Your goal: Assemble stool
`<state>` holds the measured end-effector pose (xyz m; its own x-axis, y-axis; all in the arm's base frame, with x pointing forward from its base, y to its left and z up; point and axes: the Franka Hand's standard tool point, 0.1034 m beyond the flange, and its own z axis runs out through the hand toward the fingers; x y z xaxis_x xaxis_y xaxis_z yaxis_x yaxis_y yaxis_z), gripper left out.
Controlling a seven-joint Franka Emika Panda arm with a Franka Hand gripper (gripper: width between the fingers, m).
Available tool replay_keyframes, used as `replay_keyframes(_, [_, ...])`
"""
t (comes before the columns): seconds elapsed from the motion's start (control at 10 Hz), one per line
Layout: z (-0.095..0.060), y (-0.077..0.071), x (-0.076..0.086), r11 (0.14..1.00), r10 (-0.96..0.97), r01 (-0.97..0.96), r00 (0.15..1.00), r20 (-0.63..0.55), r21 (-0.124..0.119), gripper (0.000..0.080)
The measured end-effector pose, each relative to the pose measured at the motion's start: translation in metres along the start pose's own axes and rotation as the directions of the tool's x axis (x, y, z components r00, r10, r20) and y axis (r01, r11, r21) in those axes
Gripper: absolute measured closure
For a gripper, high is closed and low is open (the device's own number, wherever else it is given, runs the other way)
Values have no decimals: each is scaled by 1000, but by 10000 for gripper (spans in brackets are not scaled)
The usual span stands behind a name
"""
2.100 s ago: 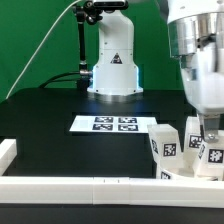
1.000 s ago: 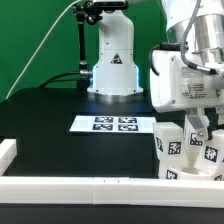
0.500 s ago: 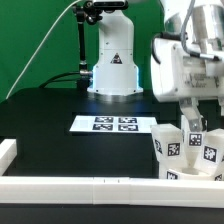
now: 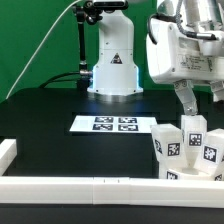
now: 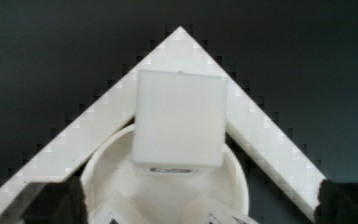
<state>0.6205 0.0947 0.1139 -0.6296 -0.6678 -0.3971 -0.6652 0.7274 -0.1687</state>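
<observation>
Stool [image 4: 190, 150] parts are seen at the exterior view's right, near side, legs upright & tagged, beside the front rail [image 4: 90, 186]. Gripper [image 4: 203, 98] has been lifted clear vs. a sec ago, fingers now spread apart, nothing held. Marker board [image 4: 115, 124] lies mid-table; arm base [image 4: 112, 60] stands at the far side. Wrist view: one leg [image 5: 179, 120] is seen upright on the seat [image 5: 167, 195].
</observation>
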Motion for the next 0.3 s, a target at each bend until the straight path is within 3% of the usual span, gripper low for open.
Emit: replay_keyframes(0.3, [0, 0, 0, 1000, 0, 0, 1000, -1, 0, 151])
